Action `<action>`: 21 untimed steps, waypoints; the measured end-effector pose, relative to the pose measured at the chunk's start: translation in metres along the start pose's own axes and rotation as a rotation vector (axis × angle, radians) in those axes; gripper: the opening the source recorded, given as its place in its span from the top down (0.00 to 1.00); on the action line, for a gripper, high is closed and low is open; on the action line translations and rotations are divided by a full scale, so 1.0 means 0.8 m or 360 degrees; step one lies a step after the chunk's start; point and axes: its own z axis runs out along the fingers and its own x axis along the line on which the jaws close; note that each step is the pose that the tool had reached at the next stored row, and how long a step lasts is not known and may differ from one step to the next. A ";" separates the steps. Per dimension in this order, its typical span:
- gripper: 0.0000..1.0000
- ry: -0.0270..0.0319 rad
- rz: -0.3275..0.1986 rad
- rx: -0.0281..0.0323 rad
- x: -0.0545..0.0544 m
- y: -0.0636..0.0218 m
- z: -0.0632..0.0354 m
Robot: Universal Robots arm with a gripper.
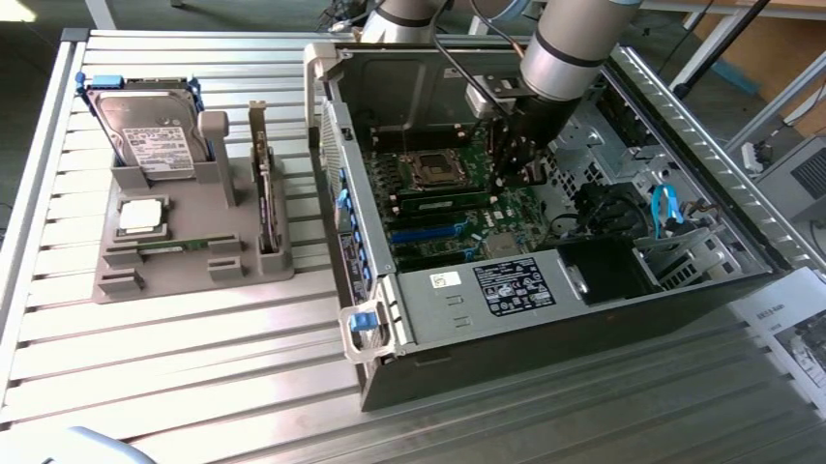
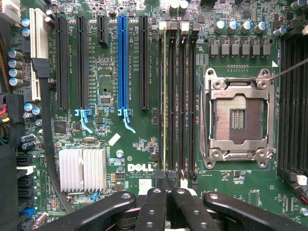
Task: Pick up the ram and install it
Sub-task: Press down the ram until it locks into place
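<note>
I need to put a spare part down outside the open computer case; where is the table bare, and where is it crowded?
The slatted metal table is bare in front of the grey parts holder, up to the black computer case. Crowded: the holder itself, with the silver hard drive, and the case interior around the black gripper.

An open black-and-grey computer case (image 1: 543,319) lies on a slatted metal table (image 1: 168,358). Its green motherboard (image 2: 110,62) carries an empty silver processor socket (image 2: 238,118). Beside the case, a grey plastic holder (image 1: 181,266) holds a silver hard drive (image 1: 149,130).
</note>
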 end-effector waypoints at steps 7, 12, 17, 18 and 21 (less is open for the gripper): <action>0.90 -0.00013 0.0000 0.00015 0.000 0.000 0.001; 0.90 -0.00017 0.0000 0.00017 0.000 0.000 0.002; 0.90 -0.00010 0.0000 0.00019 0.000 0.000 0.004; 0.90 -0.00010 0.0000 0.00020 0.000 0.000 0.004; 0.90 -0.00013 0.0000 0.00021 0.000 0.000 0.004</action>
